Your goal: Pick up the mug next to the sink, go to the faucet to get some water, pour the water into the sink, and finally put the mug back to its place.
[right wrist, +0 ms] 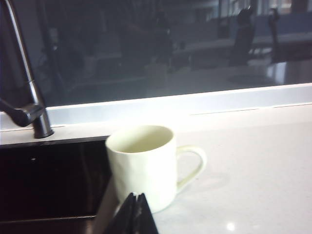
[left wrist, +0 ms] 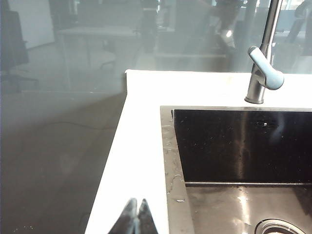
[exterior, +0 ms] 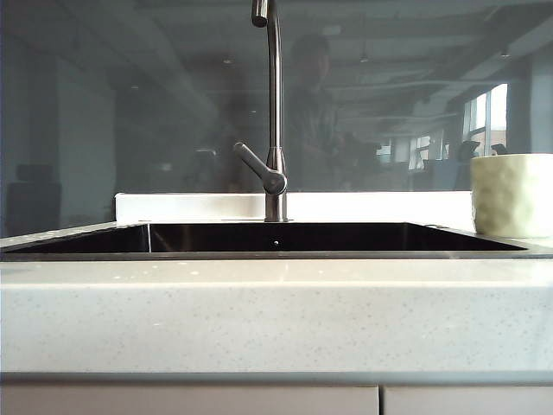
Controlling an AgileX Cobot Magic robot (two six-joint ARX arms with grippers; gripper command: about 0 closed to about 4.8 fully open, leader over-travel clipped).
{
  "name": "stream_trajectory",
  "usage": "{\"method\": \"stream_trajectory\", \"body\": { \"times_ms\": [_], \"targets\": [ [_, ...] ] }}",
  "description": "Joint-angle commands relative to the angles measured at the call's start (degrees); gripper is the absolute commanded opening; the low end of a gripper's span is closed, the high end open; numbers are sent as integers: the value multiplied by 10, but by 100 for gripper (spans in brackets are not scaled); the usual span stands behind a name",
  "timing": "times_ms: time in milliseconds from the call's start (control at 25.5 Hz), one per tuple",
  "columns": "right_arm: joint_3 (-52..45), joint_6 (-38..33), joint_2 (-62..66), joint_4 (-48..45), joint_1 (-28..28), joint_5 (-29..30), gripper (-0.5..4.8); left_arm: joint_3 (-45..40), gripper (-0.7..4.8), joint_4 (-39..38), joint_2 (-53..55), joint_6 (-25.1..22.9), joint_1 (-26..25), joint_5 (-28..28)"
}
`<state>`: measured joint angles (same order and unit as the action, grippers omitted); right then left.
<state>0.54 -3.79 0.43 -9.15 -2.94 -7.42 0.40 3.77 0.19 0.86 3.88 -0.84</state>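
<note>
The pale cream mug stands upright on the counter beside the sink, its loop handle turned away from the basin; it also shows at the far right of the exterior view as the mug. My right gripper is shut and empty, its tips just short of the mug's near side. My left gripper is shut too, over the white counter beside the sink. The steel faucet rises behind the dark sink. Neither arm shows in the exterior view.
A speckled off-white counter runs along the front, with cabinet fronts below. A glass pane stands behind the counter's raised white back edge. The drain lies in the basin floor.
</note>
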Motion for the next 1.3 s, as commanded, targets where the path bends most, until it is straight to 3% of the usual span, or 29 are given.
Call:
{"method": "stream_trajectory", "body": {
  "times_ms": [39,393,1297],
  "targets": [
    [-5,7,-5,-3,31,47,-6,2,-4,5,0,-4,0,2],
    [-5,52,-5,-1,47,61,-6,2,-4,5,0,-4,0,2],
    [-5,51,-5,3,45,61,-5,2,-4,5,0,-4,0,2]
  ]
}}
